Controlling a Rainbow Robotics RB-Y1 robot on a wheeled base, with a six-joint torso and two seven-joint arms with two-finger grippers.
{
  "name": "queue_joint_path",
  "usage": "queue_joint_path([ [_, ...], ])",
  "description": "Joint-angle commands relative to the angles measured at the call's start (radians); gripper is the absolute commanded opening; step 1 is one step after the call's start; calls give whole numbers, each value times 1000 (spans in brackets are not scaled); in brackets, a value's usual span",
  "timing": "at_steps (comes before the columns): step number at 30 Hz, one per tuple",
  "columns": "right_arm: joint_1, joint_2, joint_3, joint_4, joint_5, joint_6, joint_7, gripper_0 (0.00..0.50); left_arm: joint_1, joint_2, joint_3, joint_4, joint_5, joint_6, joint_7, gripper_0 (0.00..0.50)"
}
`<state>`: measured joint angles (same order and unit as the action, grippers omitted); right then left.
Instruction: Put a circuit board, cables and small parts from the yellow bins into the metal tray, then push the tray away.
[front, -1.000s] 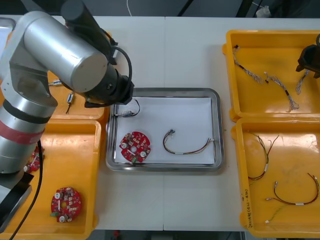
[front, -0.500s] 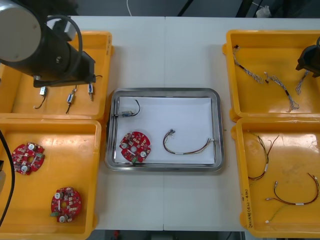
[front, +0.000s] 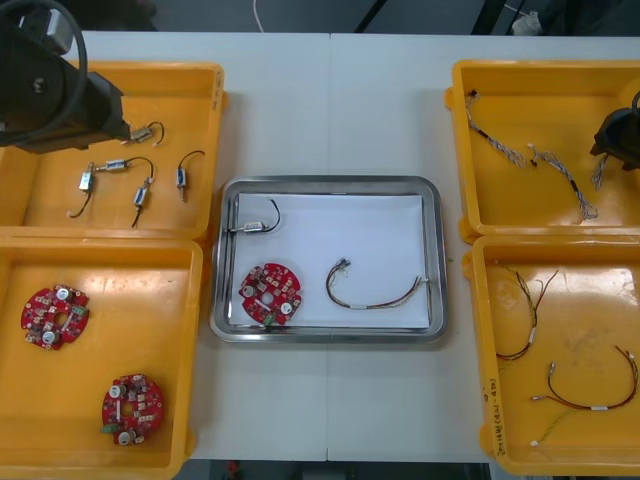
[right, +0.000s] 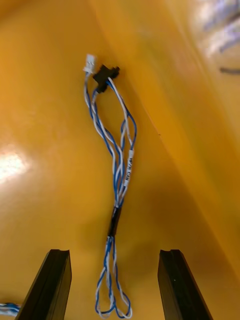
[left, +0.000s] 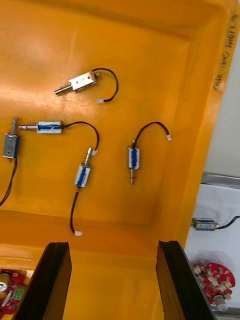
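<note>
**A:** Left side first. We log the left gripper (left: 112, 245) over the far-left yellow bin (front: 195, 110), at ten o'clock from the metal tray (front: 330, 182). Its fingers (left: 56, 280) are released, with nothing between them. Small metal parts (left: 82, 175) lie loose on the bin floor beyond. We read this arm as moving.

**B:** The tray is mid-tabletop (front: 330, 90). A circuit board (front: 270, 293) is at its seven o'clock, a small metal part with a black lead (front: 250, 226) at ten and a thin cable (front: 372, 305) toward five. By our count, one cable kind is not yet in.

**A:** And on the right?

**B:** The right gripper (right: 114, 252) is at two o'clock from the tray, over the far-right yellow bin (front: 540, 100). Its fingers are spread and hold nothing. The twisted blue and white cable (right: 119, 175) lies flat on the bin floor. Its looped end is between the fingers and touches neither.

**A:** How do we do the pick well?

**B:** We'd go straight down and close where the strands run doubled near the dark sleeve, so that both legs are caught. The bin wall slopes up just beside the cable, so we'd keep the fingertips off it. We'd lift until the connector end clears the rim. Then we'd lay the cable on the bare white patch at the tray's one o'clock, apart from the board.
</note>
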<state>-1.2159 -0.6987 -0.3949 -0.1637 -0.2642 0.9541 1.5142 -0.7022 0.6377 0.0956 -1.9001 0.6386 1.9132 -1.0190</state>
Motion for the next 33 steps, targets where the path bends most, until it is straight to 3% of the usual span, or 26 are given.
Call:
queue_joint_path([
  [1,21,-28,-13,-14,-27,-26,-49,500,-3,45,52,36,-16,7,-197,500],
  [7,36,-13,-13,-14,-33,-31,-58,500,-3,50,73,122,-48,0,-308,500],
  [33,50,38,31,-16,-67,-34,-109,500,-5,53,87,458,-125,-319,-609,500],
])
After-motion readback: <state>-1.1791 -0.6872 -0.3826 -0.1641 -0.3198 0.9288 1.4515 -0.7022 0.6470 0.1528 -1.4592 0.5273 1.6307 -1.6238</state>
